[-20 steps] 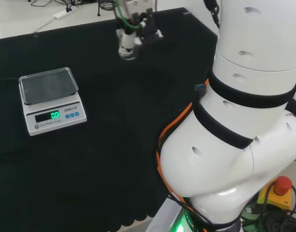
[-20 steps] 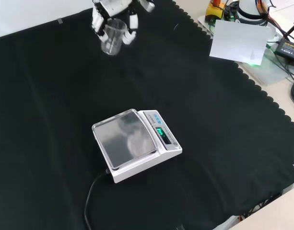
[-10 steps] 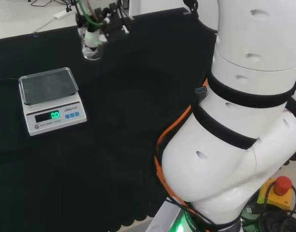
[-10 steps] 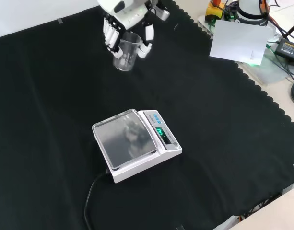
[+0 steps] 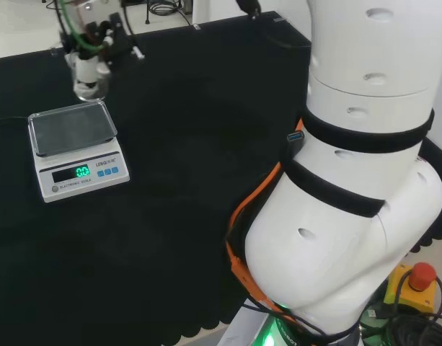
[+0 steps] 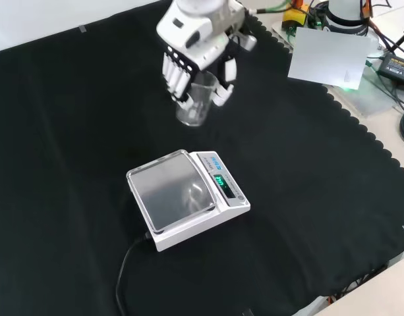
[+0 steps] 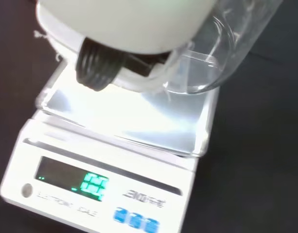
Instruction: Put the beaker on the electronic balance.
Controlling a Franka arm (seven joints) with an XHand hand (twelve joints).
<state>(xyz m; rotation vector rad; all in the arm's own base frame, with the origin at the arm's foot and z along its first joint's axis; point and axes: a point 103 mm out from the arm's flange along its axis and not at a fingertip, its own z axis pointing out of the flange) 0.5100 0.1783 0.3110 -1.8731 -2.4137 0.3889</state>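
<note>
The hand (image 6: 196, 52) is shut on a clear glass beaker (image 6: 194, 102) and holds it upright in the air, fingers curled round its sides. In the front view the beaker hangs above the cloth, just beyond the far edge of the white electronic balance (image 6: 188, 197). In the head view the hand (image 5: 96, 40) and beaker (image 5: 89, 83) sit just past the far edge of the balance (image 5: 75, 148). Its steel pan (image 6: 172, 191) is bare and its green display (image 5: 82, 171) is lit. Close under the beaker (image 7: 221, 53) in the wrist view lies the balance pan (image 7: 134, 116).
A black cable (image 6: 126, 270) runs from the balance toward the near cloth edge in the front view. The arm's white links (image 5: 365, 166) stand at the head view's right. A red stop button (image 5: 421, 277) and boxes lie off the cloth's scalloped edge.
The hand has carried the beaker leftward in the head view, nearer in the front view, from the far cloth to just beside the balance. The balance has not moved.
</note>
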